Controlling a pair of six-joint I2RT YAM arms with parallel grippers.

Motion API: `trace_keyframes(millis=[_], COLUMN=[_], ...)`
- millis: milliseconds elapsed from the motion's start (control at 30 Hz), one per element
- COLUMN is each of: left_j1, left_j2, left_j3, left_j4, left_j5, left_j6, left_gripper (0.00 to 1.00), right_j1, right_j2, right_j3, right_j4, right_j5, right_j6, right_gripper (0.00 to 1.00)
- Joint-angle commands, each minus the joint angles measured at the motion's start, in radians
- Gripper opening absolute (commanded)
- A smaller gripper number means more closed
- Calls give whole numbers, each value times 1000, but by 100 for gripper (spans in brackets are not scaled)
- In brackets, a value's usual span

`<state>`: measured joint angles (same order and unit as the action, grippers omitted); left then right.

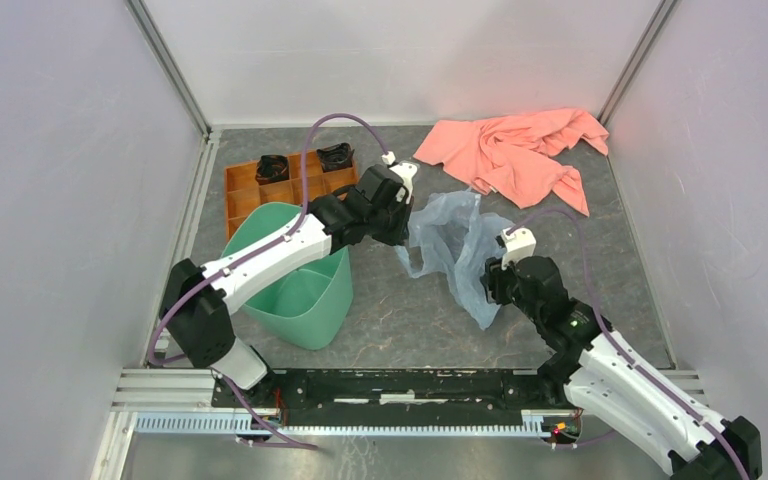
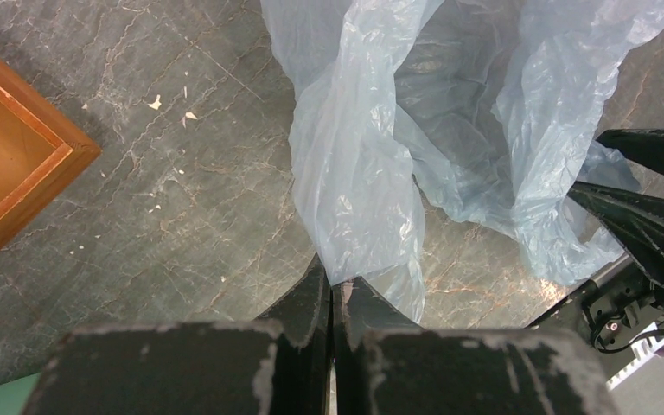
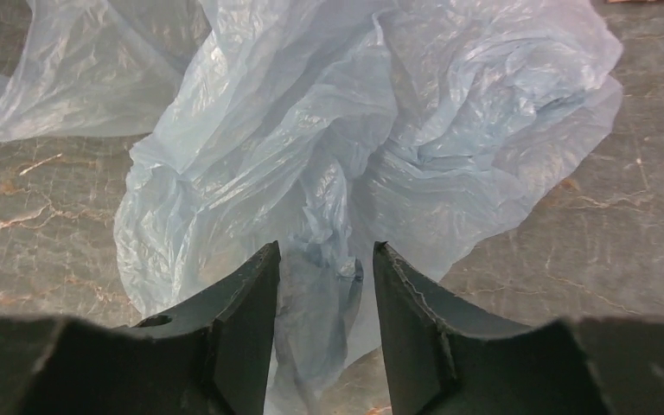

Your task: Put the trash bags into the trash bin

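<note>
On the grey table (image 1: 632, 258) the trash bag (image 1: 457, 245) stretches near-to-far, left tool (image 2: 332, 284) pinching it, right tool (image 3: 325, 252) spread around it.

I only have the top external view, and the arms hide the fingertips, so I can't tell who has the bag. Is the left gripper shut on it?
Observer: Yes. On the left wrist camera, the left gripper is shut on a fold of the bag.
Operator: And the right one?
Observer: The right gripper is open. Bunched film sits between its jaws, unpinched.
Operator: Is the left one snagged on the tray?
Observer: No. The tray corner is off to one side, with bare table between it and the bag.
</note>
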<state>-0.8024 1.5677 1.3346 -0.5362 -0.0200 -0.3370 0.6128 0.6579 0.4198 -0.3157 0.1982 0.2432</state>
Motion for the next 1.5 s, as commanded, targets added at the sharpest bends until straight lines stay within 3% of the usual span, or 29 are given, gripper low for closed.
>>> trace_keyframes(millis=[0, 167, 267, 400, 600, 667, 800, 933, 1067, 1133, 1167, 1267, 1333, 1400, 1467], left_j1=[0, 0, 0, 0, 1, 2, 16, 91, 108, 90, 62, 43, 43, 45, 48], left_j2=[-47, -49, -51, -57, -66, -61, -20, 72, 49, -53, -123, -330, -399, -399, -314], left_j3=[-9, -14, -7, 2, -7, -8, 8, 170, 482, 537, 503, 272, 87, -25, -34], left_j4=[41, 39, 33, 10, 19, 22, 28, -66, -76, 41, 140, 414, 461, 411, 211], left_j5=[15, 15, 15, -28, -74, -96, -108, -33, -20, 51, 66, 84, -9, -132, -268], left_j6=[10, 8, 6, 16, 11, 14, 0, -62, -43, -20, -5, 3, 12, -1, -60], left_gripper=[2, 2, 2, 2, 2, 2, 2, 2, 2, 2, 2, 2, 2, 2, 2], right_j1=[-1, -1, -2, -2, -2, -3, -4, -61, -153, -153, -152, -153, -152, -153, -153], right_j2=[-48, -20, 39, 15, -132, -128, -29, 168, 365, 311, 229, -52, -193, -264, -184], right_j3=[-19, -84, -66, -47, -151, -176, -149, 94, 784, 994, 1003, 758, 485, 249, 87], right_j4=[65, 189, 203, 179, 216, 217, 239, 199, -115, -87, -10, 371, 558, 619, 461], right_j5=[64, 73, 81, 136, 238, 265, 333, 498, 521, 339, 217, -55, -130, -36, 127], right_j6=[-13, -13, -12, 2, 23, 34, 37, -100, -182, -272, -294, -274, -246, -168, -89], right_gripper=[50, 56, 40, 12, 6, 1, 0, 0, 0, 0, 0, 0, 1, 0, 0])
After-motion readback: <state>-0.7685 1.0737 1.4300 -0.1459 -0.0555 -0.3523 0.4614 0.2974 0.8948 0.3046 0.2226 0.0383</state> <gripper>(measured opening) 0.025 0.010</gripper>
